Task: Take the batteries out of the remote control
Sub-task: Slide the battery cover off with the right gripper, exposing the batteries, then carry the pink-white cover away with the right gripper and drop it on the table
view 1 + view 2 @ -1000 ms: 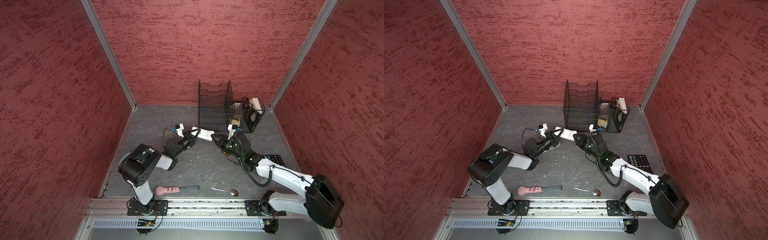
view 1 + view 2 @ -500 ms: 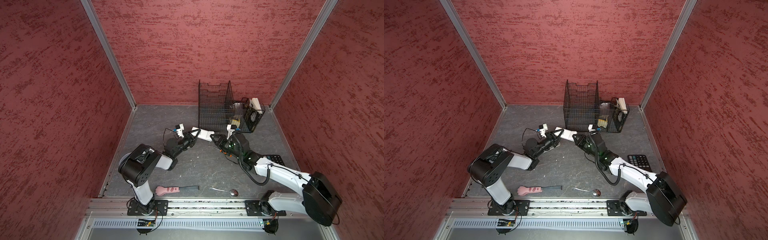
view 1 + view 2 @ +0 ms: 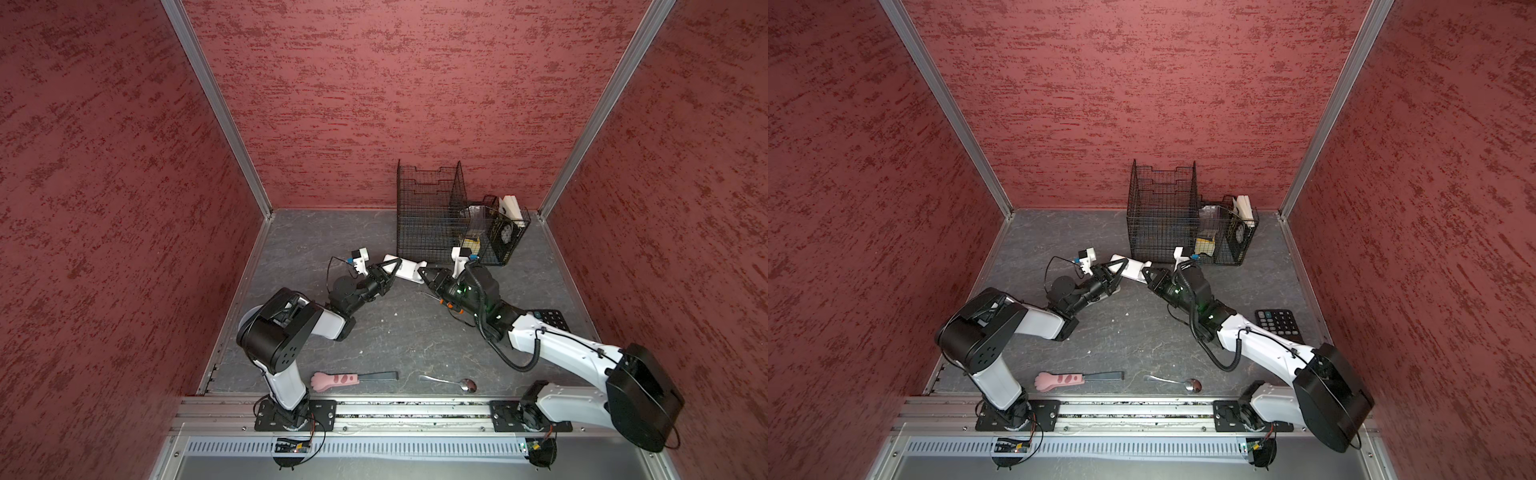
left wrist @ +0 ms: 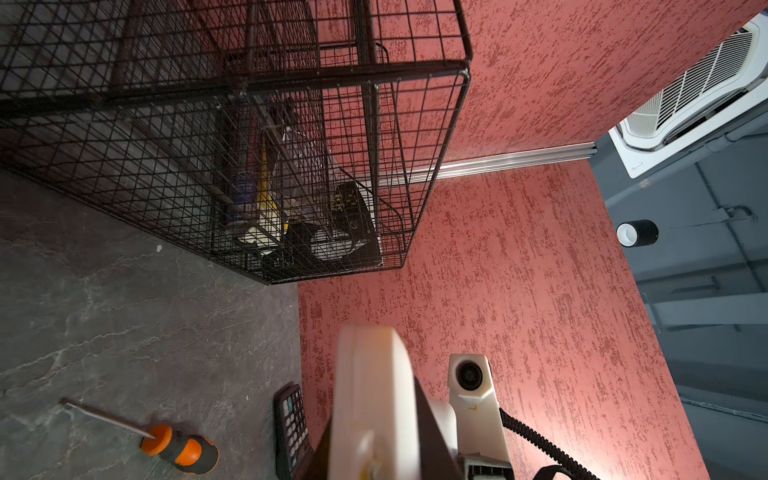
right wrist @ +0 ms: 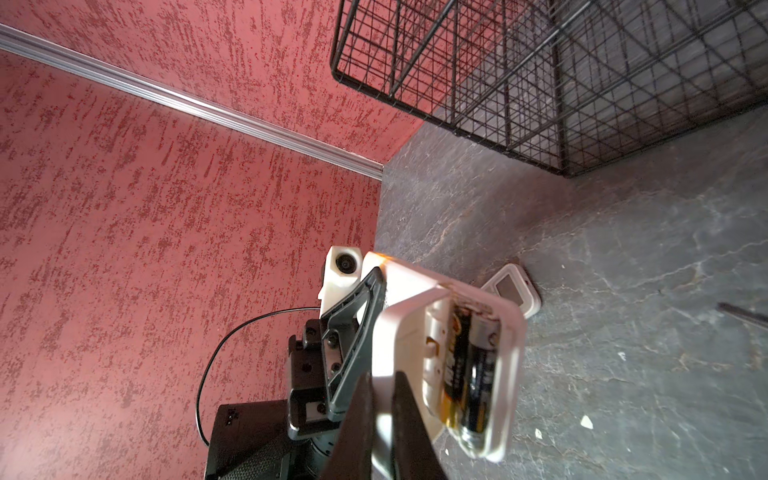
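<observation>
Glossy dark batteries (image 5: 473, 370) sit in a smooth white plastic remote (image 5: 419, 332).

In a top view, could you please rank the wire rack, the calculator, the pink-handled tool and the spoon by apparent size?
1. wire rack
2. pink-handled tool
3. calculator and spoon: they look alike in extent, and an arm hides part of the calculator, so unranked.

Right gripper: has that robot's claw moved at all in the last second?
Yes. In a top view the right gripper has crept left along the front of the wire rack, closer to the remote control.
</observation>
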Tool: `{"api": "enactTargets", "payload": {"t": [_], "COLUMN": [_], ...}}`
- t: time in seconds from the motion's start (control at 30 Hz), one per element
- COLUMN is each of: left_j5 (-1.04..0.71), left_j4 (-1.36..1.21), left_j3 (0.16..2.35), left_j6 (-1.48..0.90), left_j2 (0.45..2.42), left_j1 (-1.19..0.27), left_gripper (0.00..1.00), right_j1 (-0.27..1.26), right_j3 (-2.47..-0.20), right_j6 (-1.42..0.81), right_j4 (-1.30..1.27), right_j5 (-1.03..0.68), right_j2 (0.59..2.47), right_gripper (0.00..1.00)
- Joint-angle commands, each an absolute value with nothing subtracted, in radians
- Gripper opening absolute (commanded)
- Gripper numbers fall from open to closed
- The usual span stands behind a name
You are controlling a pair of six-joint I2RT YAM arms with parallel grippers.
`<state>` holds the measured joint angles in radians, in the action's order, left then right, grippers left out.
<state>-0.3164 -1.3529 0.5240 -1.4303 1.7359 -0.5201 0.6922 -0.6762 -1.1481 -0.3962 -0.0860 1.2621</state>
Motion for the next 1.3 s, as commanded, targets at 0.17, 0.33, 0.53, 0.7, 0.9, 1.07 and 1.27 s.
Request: {"api": "enactTargets", "payload": {"t": [0.17,0.33,0.53,0.7,0.9,1.07,1.27], "left_j5": [-0.335,-0.336,-0.337,-0.337,-0.338,-0.349,-0.372], "left_j4": [-1.414,-1.414,-1.414,-1.414,-1.414,-1.415,-1.415], "left_j3": [0.541,0.541,0.539,0.539,0.527,0.514,0.493], "left_j6": [-1.426,-1.428,-1.427,-1.424,-1.422,-1.409,-1.400], "left_j2": [1.727,1.731,1.733,1.733,1.742,1.754,1.791], "left_j1": [-0.522,-0.520,-0.522,-0.526,-0.525,-0.516,-0.520], "left_gripper": [0.00,0.00,0.00,0.00,0.00,0.00,0.00], "right_j1": [0.692,0.692,0.692,0.692,0.692,0.679,0.577], "right_j3": [-0.693,-0.703,-0.721,-0.746,-0.798,-0.842,-0.870], "right_j6": [-1.164,-1.150,-1.129,-1.125,-1.074,-0.961,-0.807], "right_j4": [-0.407,-0.426,-0.456,-0.514,-0.466,-0.235,0.135], "right_j5": [-0.090,-0.103,-0.129,-0.168,-0.180,-0.128,-0.040], "right_j2": [1.262,1.265,1.278,1.311,1.294,1.190,1.038], "right_gripper": [0.07,0.05,0.05,0.04,0.03,0.03,0.03]}}
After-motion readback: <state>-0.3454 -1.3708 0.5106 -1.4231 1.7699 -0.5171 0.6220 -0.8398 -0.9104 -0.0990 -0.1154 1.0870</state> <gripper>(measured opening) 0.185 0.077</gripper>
